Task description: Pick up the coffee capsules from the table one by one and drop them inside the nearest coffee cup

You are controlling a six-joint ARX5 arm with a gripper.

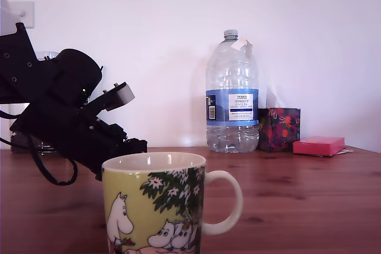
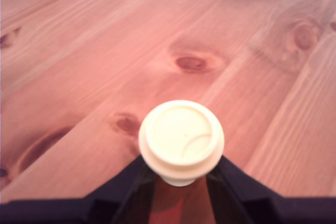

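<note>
At the bottom of the wrist view, the hand [image 2: 181, 179] pinches a beige coffee capsule [image 2: 181, 141] between its two dark fingers [image 2: 123, 190]. The round rimmed face of the capsule looks up at the camera. Behind it is the surface [image 2: 94, 61], made of reddish-brown wood with lines and dark knots. I cannot tell if the capsule touches the wood or hangs above it.

In the exterior view, the black arm [image 1: 65, 117] fills the left side of the frame and tips down toward the wood. Its hand is hidden behind the coffee cup [image 1: 156, 203], which stands at the bottom middle, very close to the camera. The cup is yellow-green with a white rim, a white handle on the exterior view's right, and white cartoon animals under a leafy tree. Far back by the wall stand a big water bottle [image 1: 232, 96], a dark flowery box [image 1: 279, 129] and a pink block [image 1: 318, 145].
</note>
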